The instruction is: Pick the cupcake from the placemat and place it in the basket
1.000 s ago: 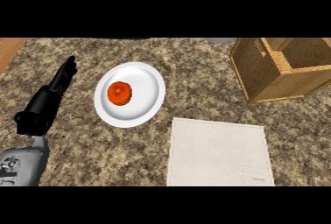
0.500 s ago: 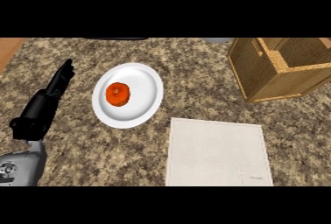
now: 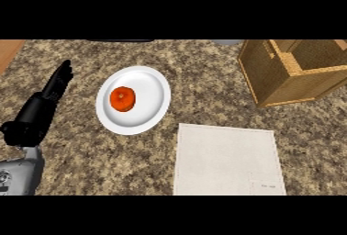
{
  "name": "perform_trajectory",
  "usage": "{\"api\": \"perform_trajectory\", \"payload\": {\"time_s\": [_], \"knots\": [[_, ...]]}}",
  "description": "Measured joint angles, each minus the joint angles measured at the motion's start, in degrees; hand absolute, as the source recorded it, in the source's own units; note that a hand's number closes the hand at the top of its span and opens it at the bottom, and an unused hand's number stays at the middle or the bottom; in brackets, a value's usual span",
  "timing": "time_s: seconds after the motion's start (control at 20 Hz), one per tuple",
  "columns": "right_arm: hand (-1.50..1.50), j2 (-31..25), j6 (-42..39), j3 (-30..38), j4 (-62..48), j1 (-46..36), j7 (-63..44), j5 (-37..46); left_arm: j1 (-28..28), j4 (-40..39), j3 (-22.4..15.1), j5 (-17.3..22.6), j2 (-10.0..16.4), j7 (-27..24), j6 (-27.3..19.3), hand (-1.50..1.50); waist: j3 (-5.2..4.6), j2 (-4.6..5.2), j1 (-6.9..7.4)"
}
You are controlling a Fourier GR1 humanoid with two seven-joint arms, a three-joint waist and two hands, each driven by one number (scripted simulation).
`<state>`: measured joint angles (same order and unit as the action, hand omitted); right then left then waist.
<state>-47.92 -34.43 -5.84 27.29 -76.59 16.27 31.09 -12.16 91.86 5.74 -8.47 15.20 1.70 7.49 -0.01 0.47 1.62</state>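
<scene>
The speckled stone counter (image 3: 95, 165) fills the view. On it, toward the lower right, lies the pale square placemat (image 3: 227, 158), and no cupcake can be made out on it or anywhere else in the view. The wooden basket (image 3: 271, 78) stands at the upper right, just beyond the placemat's far corner, with its open top showing. A white plate (image 3: 152, 98) sits left of centre, just beyond the placemat's upper left corner. Along the left edge the grey forearm (image 3: 17, 176) rises to the left hand (image 3: 42, 108), whose fingers (image 3: 61, 75) are straight and close together, pointing away, holding nothing and near the plate without touching it. The right hand does not show. Smallest is an orange-red round thing (image 3: 122, 98) on the plate's left half.

The main risk is a mistaken target: since the cupcake is unseen, the orange-red item could be taken for it and carried to the basket. A sweep of the left hand to the right could also knock the plate. And any drop into the basket could catch its near wall.
</scene>
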Motion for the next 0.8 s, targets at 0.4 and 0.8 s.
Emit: {"api": "perform_trajectory", "payload": {"time_s": [0.4,0.8], "knots": [[-1.50,0.4,-2.6,-2.6,-2.8,-0.4,5.9,4.8,-0.5,-2.6,-0.1,-1.1,-0.7,-2.0,-0.5,0.00,0.00,0.03,-0.19],[-1.50,2.0,-3.4,3.9,-7.6,-1.9,4.9,0.4,-0.5,-2.4,0.6,-0.7,-0.5,-1.8,-0.1,0.00,0.01,-0.08,-0.32]]}}
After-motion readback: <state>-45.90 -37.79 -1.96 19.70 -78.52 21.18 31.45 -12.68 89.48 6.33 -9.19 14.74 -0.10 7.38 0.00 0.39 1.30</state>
